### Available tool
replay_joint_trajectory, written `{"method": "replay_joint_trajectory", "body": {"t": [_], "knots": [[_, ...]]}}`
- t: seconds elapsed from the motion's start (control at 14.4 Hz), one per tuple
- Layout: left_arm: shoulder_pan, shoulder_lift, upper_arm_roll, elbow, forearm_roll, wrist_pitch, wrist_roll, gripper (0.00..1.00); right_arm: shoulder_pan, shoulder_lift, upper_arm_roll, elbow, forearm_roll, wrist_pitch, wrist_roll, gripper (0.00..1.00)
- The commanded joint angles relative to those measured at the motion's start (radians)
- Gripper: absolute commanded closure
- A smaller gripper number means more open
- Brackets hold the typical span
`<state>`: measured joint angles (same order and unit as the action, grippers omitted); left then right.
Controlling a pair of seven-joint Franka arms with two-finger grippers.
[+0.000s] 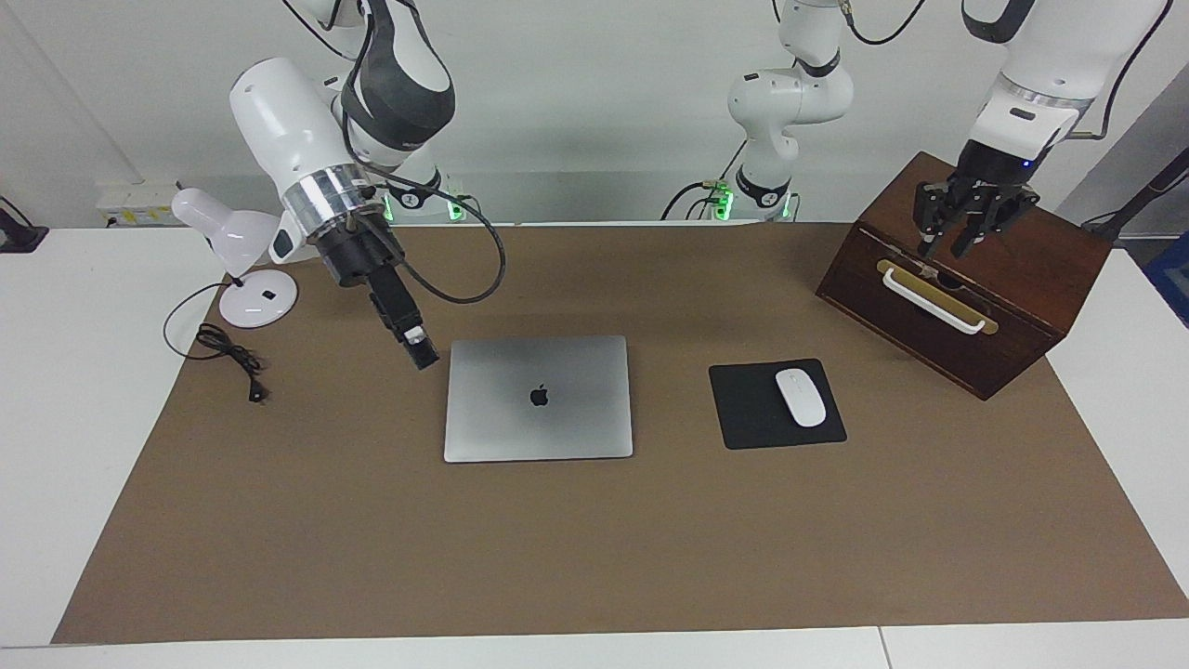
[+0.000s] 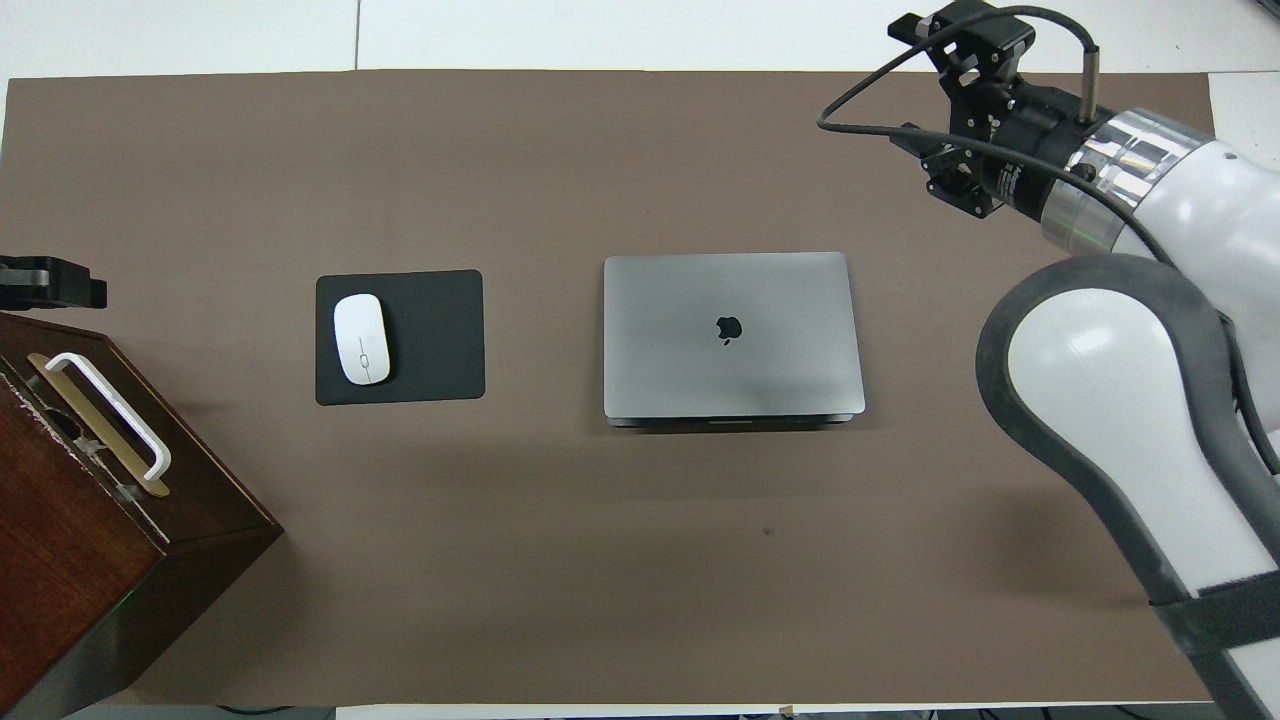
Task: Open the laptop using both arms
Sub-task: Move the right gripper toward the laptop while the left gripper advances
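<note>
The laptop [image 1: 539,400] lies closed on the brown mat, lid down with the dark logo up; it also shows in the overhead view [image 2: 730,330]. My right gripper [image 1: 423,353] is open and empty. It points down at a slant high above the mat, short of the laptop's corner at the right arm's end, not touching the lid. In the overhead view the right gripper [image 2: 965,40] shows raised. My left gripper [image 1: 943,249] is open and empty over the wooden box [image 1: 966,279]. Only the left gripper's black edge [image 2: 50,285] shows in the overhead view.
A black mouse pad [image 1: 743,409] with a white mouse [image 1: 801,397] lies beside the laptop toward the left arm's end. The box has a white handle [image 1: 929,299]. A white desk lamp [image 1: 251,279] and a black cable [image 1: 232,358] are at the right arm's end.
</note>
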<state>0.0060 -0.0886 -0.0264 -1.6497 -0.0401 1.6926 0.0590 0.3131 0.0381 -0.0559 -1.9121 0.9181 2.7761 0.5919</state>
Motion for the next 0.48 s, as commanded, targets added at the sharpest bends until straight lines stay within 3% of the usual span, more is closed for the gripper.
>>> {"method": "replay_joint_trajectory", "body": {"t": [0.0, 0.42], "knots": [[-0.006, -0.003, -0.004, -0.012, 0.011, 0.024, -0.010, 1.00, 0.000, -0.115, 0.050, -0.174, 0.119, 0.060, -0.040, 0.00], [-0.083, -0.020, -0.006, -0.090, -0.021, 0.188, -0.002, 1.00, 0.015, -0.221, 0.083, -0.373, 0.131, 0.074, 0.017, 0.00]]}}
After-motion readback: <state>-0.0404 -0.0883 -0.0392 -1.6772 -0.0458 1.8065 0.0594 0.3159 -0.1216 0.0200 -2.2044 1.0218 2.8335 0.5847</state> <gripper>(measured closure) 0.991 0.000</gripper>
